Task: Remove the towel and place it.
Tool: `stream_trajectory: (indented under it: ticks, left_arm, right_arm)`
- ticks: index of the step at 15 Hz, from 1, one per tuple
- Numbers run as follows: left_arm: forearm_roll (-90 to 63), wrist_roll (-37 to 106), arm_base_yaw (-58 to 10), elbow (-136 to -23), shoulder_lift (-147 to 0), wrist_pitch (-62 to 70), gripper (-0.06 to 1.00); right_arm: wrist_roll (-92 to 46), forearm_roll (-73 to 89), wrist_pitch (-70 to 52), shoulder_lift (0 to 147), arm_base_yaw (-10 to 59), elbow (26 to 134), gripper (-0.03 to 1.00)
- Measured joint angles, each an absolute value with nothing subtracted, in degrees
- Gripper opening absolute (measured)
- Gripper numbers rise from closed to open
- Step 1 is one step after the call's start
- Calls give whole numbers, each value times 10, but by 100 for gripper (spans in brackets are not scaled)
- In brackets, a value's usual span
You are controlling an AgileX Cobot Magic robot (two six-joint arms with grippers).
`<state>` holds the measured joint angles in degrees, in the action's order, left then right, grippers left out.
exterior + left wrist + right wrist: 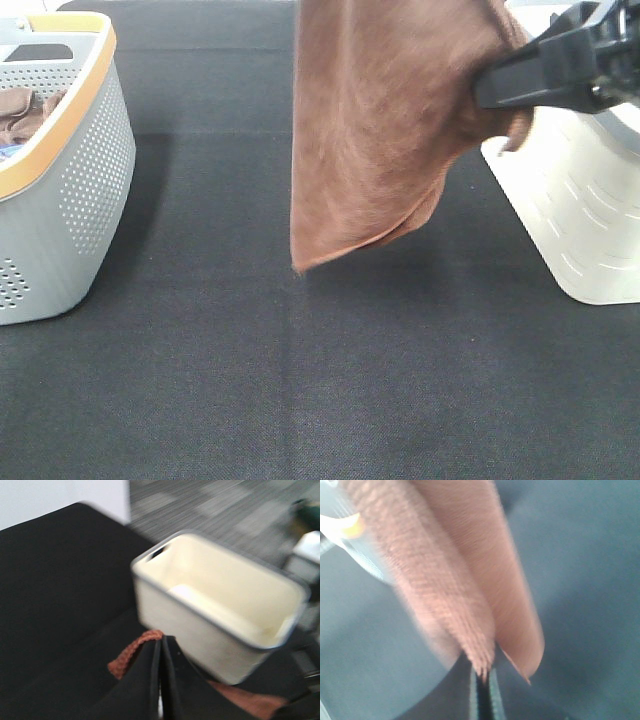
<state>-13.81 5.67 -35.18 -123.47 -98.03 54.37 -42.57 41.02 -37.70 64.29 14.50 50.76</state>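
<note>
While it hangs clear of the table [300,380], the towel [370,130] shows from the high camera as a rust-brown, fuzzy sheet. It drapes to a point, a thin hem runs along its lower edge, and its top is cut off by the frame. It hangs just beside the white bin [590,220]. The left gripper [492,84] reaches over the white bin's near corner and is clamped on the towel's side edge, which bunches there. The table is covered in black woven fabric. A grey basket [70,190] with an orange rim stands well apart from the white bin, beyond the towel.

From the left wrist, the left gripper [161,645] has its black fingers pressed together on the towel's [131,655] stitched hem, close above the white bin's [200,630] outer wall. Beyond the white bin lies grey carpeted floor [220,505], with a pale wall [50,500] farther off.

From the right wrist the picture is blurred. The towel [470,570] fills it in two ribbed folds that narrow into the right gripper [484,680], whose fingers appear nearly closed on the cloth.
</note>
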Motion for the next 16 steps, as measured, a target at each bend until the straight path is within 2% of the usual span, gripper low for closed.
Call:
stream_trajectory:
  ticks: [3, 8, 10, 12, 13, 16]
  left_arm:
    - [44, -42, -352, -1235, -1003, 592, 0]
    - [204, -54, -348, -1235, -1085, 572, 0]
    - [257, -56, -334, -1235, -1120, 530, 0]
    - [266, -87, -290, -1235, -1156, 437, 0]
    - [266, -87, -290, -1235, -1156, 437, 0]
    - [264, -138, -245, -1235, -1187, 277, 0]
  right_arm:
    - [-256, 252, -390, 663, 147, 586, 0]
    - [-226, 179, -386, 810, 149, 740, 0]
    - [-226, 158, -366, 878, 149, 812, 0]
    - [-226, 117, -332, 953, 150, 896, 0]
    - [-226, 117, -332, 953, 150, 896, 0]
    - [-217, 58, -259, 1022, 151, 969, 0]
